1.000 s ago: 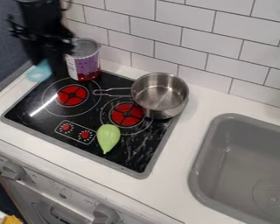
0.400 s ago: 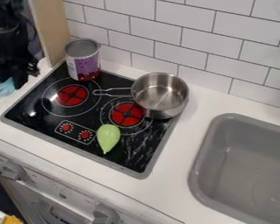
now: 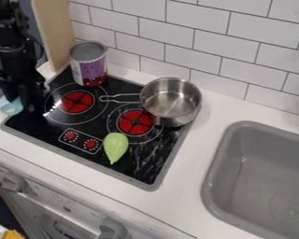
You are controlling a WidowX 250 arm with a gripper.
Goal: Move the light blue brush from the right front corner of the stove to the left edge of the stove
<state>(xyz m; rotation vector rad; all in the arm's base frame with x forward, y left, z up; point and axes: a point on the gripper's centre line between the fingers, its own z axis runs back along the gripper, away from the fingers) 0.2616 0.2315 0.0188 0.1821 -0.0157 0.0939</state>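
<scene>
Arm (image 3: 11,51) and tool (image 3: 28,103) have shifted left and lower in the view since the first frame, with the light-blue object (image 3: 13,107) travelling alongside; over the latest interval both went down and slightly right. Pot, can and green vegetable: positions unchanged. Tool state — closed on the light-blue object, judged from their shared motion; the finger gap itself cannot be made out against the dark background. Object located at the left edge of the black cooktop (image 3: 153,161), protruding on the left side of the tool; its exact shape is unclear, and contact with the surface below cannot be determined. Purple-and-white can (image 3: 89,65), red at its base, upright at the back left corner of the cooktop. Metal pot (image 3: 172,97) upright at the back right, open top, partly over the nearer red burner (image 3: 135,123), handle (image 3: 121,98) directed left. Second red burner (image 3: 77,101) lies between the tool and the pot handle. Green vegetable (image 3: 116,147) rests on the cooktop just beside the two red dials (image 3: 81,140), narrow end toward the front edge. Surroundings: cooktop set in a white desk (image 3: 183,179), grey sink (image 3: 239,163) to the right, white wall tiles (image 3: 195,44) behind, pale wooden panel (image 3: 54,30) at upper left, white appliance front (image 3: 67,200) with knobs below.
</scene>
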